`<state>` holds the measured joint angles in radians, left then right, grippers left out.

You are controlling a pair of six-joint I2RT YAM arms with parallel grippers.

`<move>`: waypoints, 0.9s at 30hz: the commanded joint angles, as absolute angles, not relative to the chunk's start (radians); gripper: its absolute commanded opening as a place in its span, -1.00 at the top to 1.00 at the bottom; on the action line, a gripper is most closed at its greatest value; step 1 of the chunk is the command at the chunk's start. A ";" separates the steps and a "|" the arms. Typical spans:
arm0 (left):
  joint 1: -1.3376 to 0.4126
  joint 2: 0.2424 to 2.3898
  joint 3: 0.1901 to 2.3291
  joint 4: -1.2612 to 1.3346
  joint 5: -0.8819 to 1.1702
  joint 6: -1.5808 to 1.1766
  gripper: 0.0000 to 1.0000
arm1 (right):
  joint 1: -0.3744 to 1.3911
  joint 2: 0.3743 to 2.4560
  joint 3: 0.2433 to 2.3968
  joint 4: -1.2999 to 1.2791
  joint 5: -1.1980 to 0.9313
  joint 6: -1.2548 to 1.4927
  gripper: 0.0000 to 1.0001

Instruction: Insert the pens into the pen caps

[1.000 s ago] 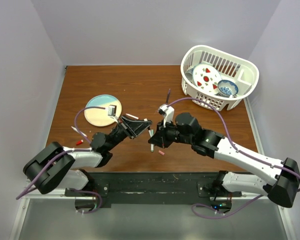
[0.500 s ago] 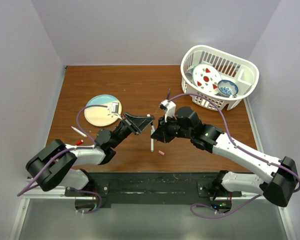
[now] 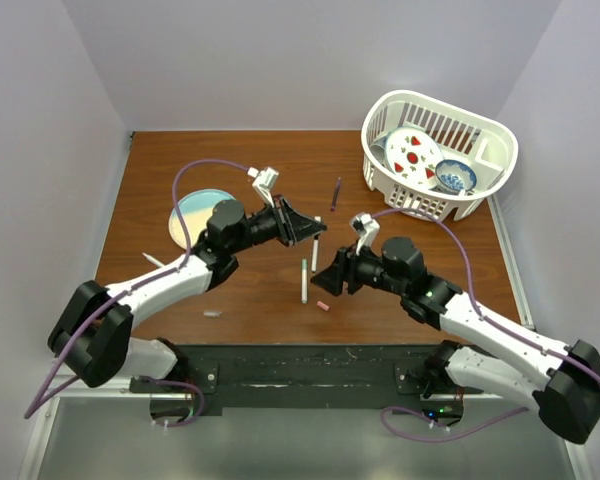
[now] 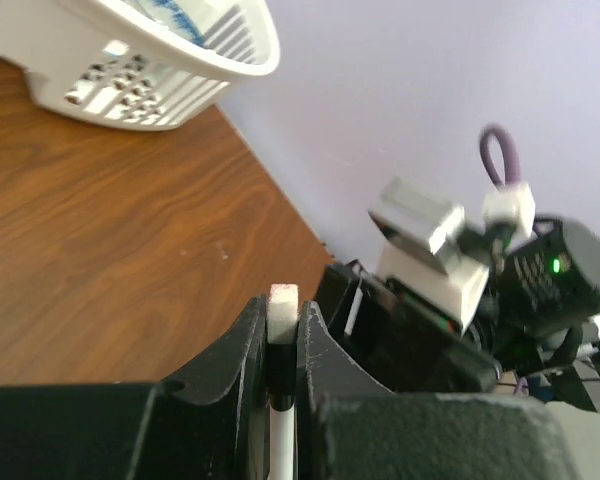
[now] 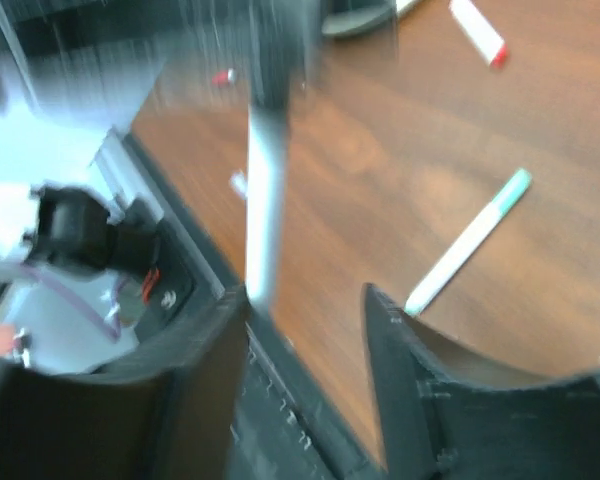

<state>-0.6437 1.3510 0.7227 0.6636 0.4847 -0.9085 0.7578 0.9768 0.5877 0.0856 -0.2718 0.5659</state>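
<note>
Left fingers (image 4: 248, 338) pinched tight on white pen (image 4: 283, 301), lifted off table (image 4: 100, 240), likely so a cap can be pushed on. Pen end pokes out just past fingertips, squeezed between both. Right fingers (image 5: 425, 400) wide apart, gripping nothing. Grey blurry stick in front of them may be same white pen, hard to tell. Green-tip pen (image 3: 303, 281) lies flat on table. White pen hangs just past its far end, right fingers just beside it, pink cap (image 3: 322, 305) near it on arm-base side.
</note>
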 commanded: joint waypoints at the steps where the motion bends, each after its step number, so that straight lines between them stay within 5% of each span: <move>1: -0.568 1.325 0.850 0.326 0.465 -0.776 1.00 | 0.753 0.856 0.500 0.055 -0.376 0.588 -0.29; 7: -0.537 1.354 0.861 0.132 0.336 -0.680 1.00 | 0.753 0.827 0.515 -0.050 -0.321 0.609 -0.71; 27: -0.595 1.646 0.880 -0.040 0.084 -0.709 1.00 | 0.755 0.784 0.632 -0.230 -0.135 0.515 -0.77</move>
